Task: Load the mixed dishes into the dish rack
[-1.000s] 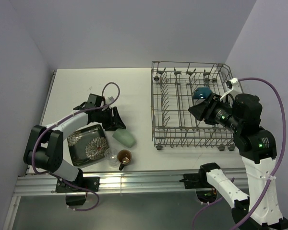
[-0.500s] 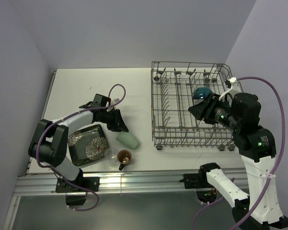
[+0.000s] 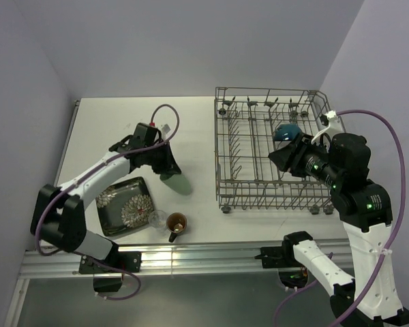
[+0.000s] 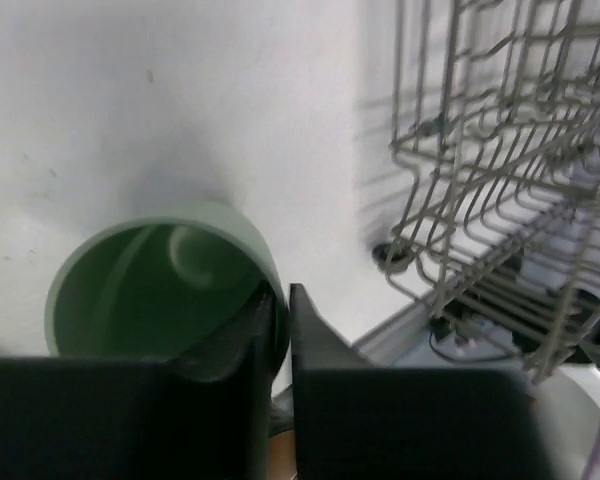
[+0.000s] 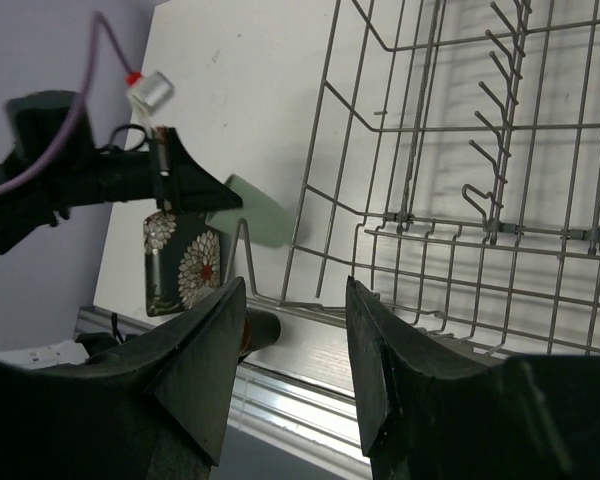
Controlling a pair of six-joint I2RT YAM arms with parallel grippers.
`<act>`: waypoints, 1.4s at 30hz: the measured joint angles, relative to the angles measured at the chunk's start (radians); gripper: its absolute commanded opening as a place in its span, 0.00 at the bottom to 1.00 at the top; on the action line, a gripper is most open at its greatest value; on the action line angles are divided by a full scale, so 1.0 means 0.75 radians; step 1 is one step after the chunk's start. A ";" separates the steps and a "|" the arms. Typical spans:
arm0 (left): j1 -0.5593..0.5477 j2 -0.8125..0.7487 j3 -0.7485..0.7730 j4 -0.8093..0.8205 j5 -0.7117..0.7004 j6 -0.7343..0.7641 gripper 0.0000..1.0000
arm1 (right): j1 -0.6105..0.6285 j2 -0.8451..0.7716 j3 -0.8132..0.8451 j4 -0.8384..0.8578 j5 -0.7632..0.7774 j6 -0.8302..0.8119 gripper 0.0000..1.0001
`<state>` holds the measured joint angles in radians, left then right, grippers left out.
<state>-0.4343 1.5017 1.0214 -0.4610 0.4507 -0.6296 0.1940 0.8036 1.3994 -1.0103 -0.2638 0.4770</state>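
Gripping the green cup (image 4: pixel 150 290) by its rim with the left claw (image 4: pixel 283 312), closed on the wall, one finger inside and one outside. Could slip or swing out of so thin a pinch, with only a narrow strip of smooth rim caught. Could also clip the wires of the rack (image 3: pixel 273 157) on the way over, if carried low or tilted. From above, placed at nine o'clock of the rack and one o'clock of the plate (image 3: pixel 125 204), with the glass (image 3: pixel 157 219) and mug (image 3: pixel 176 223) at six o'clock of it. Hard to tell whether lifted clear of the table. Looks pale green, round, thick-walled, darker inside, empty. Hovering over the rack with the right claw (image 5: pixel 290 370), parted and holding nothing, a dark bowl (image 3: pixel 286 131) at twelve o'clock of it.
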 measured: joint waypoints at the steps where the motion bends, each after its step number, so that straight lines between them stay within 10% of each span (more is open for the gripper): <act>1: -0.020 -0.034 0.035 -0.015 -0.071 0.011 0.00 | 0.000 -0.004 -0.003 -0.001 0.002 0.000 0.52; 22: -0.440 -0.212 -0.018 -0.178 -0.927 -0.026 0.01 | 0.009 -0.033 -0.046 -0.005 0.002 0.001 0.52; 33: -0.559 -0.085 -0.014 -0.211 -1.072 -0.121 0.50 | 0.022 -0.051 -0.072 -0.009 -0.005 0.001 0.52; 42: -0.585 -0.085 0.009 -0.240 -1.111 -0.165 0.72 | 0.045 -0.051 -0.079 -0.009 -0.005 -0.001 0.52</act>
<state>-0.8730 1.4380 1.0279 -0.6411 -0.3824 -0.7536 0.2276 0.7650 1.3403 -1.0172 -0.2672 0.4767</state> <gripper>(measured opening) 0.696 0.522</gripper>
